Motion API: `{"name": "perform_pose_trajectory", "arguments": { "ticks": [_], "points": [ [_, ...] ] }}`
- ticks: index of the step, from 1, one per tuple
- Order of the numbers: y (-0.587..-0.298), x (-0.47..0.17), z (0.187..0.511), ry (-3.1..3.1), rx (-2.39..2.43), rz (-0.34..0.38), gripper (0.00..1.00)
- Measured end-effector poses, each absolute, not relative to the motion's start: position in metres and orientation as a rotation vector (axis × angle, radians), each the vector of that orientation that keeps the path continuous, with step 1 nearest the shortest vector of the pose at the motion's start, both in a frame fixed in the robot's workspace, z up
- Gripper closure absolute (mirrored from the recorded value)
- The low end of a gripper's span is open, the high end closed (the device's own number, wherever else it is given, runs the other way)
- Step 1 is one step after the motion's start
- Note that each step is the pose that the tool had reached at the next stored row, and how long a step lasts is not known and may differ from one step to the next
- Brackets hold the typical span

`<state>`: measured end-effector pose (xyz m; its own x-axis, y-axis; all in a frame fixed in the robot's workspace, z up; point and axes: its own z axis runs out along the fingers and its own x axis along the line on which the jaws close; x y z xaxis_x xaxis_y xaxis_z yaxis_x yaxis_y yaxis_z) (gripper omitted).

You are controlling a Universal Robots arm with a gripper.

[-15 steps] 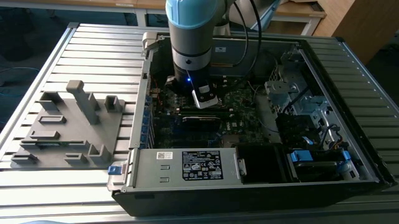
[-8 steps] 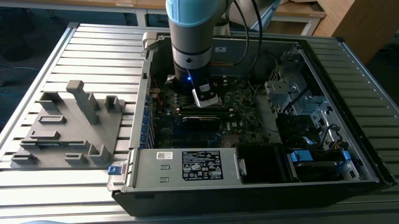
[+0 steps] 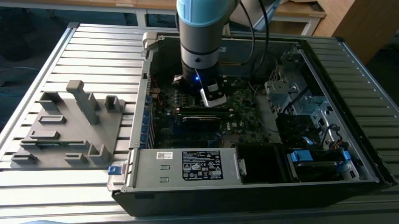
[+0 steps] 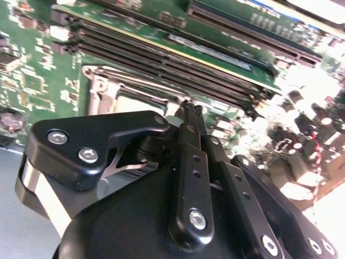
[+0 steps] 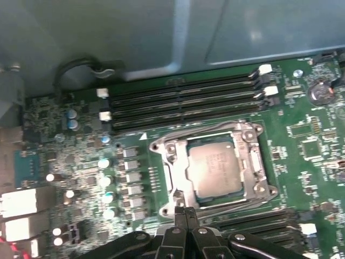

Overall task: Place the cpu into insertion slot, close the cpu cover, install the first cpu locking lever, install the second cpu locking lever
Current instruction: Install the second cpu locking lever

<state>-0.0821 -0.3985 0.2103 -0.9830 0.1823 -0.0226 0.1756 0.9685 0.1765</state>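
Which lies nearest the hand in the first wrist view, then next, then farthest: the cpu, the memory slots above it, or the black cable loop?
1. The cpu, in its socket just beyond the hand.
2. The memory slots, past the cpu.
3. The black cable loop, farthest, by the case wall.

Arm (image 3: 199, 42) upright, wrist pointing down, jaws pressed together, empty.

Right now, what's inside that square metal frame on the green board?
Inside the silvery metal cpu cover sits the dull silver-grey square cpu, its top showing through the window. The insertion slot underneath is hidden by the chip. The black gripper sits shut beside the frame's edge.
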Motion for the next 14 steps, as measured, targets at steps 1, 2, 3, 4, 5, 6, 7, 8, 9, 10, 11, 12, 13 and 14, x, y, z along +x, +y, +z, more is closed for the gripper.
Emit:
{"name": "perform_pose_trajectory", "arguments": {
  "ticks": [1,2,3,4,5,6,7,8,9,10,11,12,13,14],
  "points": [
    [-0.398,-0.080,0.210,3.079,0.280,0.268,0.90],
    [-0.398,-0.077,0.210,3.079,0.280,0.265,0.90],
    [-0.398,-0.075,0.210,3.079,0.280,0.263,0.90],
    [-0.398,-0.072,0.210,3.079,0.280,0.260,0.90],
    [-0.398,-0.071,0.210,3.079,0.280,0.257,0.90],
    [-0.398,-0.069,0.210,3.079,0.280,0.254,0.90],
    [-0.398,-0.067,0.210,3.079,0.279,0.251,0.90],
    [-0.398,-0.066,0.210,3.079,0.279,0.248,0.90],
    [-0.397,-0.065,0.210,3.079,0.279,0.245,0.90],
    [-0.396,-0.064,0.210,3.079,0.279,0.243,0.90],
    [-0.395,-0.064,0.210,3.079,0.279,0.239,0.90],
    [-0.393,-0.064,0.210,3.079,0.279,0.236,0.90],
    [-0.392,-0.063,0.210,3.080,0.279,0.232,0.90],
    [-0.390,-0.063,0.210,3.080,0.279,0.228,0.90]
  ]
}}
